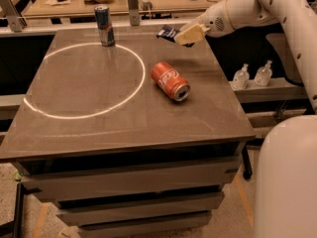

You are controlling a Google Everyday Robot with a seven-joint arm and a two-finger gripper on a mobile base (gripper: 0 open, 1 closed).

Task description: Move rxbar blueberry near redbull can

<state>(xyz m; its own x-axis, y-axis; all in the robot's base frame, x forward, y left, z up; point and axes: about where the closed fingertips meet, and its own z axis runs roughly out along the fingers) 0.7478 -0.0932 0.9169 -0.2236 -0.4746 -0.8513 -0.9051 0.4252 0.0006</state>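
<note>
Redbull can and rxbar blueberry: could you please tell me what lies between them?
Only bare tabletop, in the camera view: the gripper holds the rxbar blueberry over the table's rear, level with the redbull can; the red soda can lies nearer.

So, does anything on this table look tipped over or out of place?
The red soda can lies on its side right of the middle of the table; the redbull can stands upright. The gripper holds the rxbar blueberry near the back edge.
</note>
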